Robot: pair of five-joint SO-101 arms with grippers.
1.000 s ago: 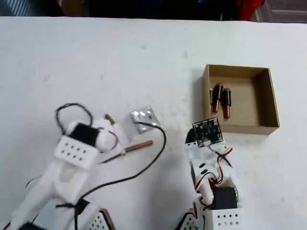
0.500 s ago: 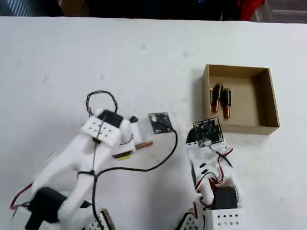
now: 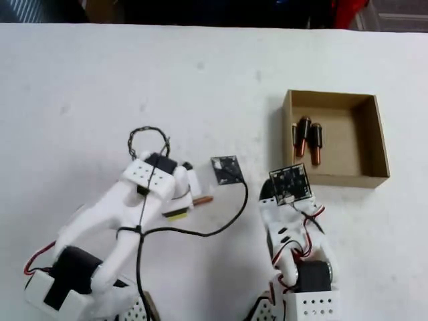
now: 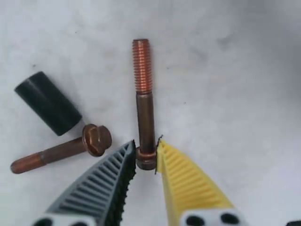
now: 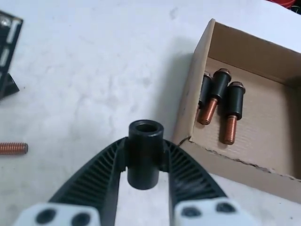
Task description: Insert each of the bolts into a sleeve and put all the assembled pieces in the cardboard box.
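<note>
The white table (image 3: pixel 200 87) fills the frame below a dark strip of room (image 3: pixel 200 10) along the top edge. At right centre, the cardboard box (image 3: pixel 342 179) holds three assembled pieces (image 3: pixel 306 137). The left hand (image 4: pixel 145 143) pinches a bolt (image 4: pixel 143 94) by its head at lower centre. The right hand (image 5: pixel 145 143) grips a black sleeve (image 5: pixel 145 157) upright near the box.

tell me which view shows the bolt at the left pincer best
Left wrist view: the whole bolt is in sight, head inside the left pincer. The high and right wrist views show its threaded tip.
</note>
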